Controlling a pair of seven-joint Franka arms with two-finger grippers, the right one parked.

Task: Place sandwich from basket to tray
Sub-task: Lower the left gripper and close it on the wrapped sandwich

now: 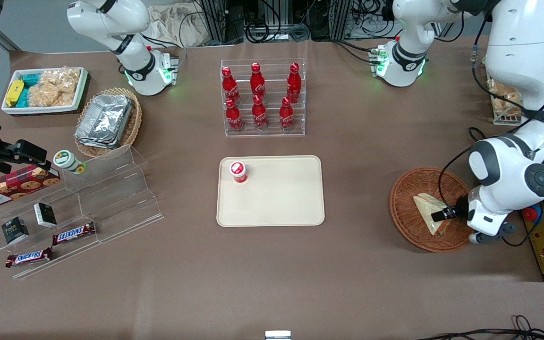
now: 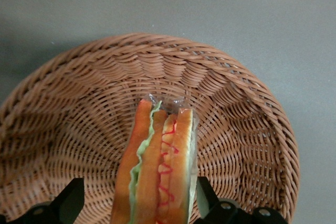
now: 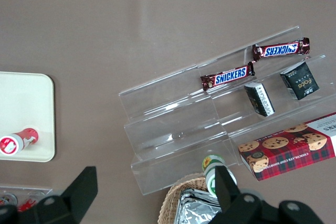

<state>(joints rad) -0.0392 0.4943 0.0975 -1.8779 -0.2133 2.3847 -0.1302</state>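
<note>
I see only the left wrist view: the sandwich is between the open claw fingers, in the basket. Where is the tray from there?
Observer: The tray lies at mid-table, toward the parked arm's end from the basket, where the claw straddles the sandwich.
Operator: Is the tray bare?
Observer: Not fully. A small red pot stands in one corner, on the side farther from the front camera. The rest is bare.

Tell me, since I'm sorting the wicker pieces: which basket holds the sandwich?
The reddish-brown round basket under the end effector holds the sandwich; the lighter basket holds foil containers.
</note>
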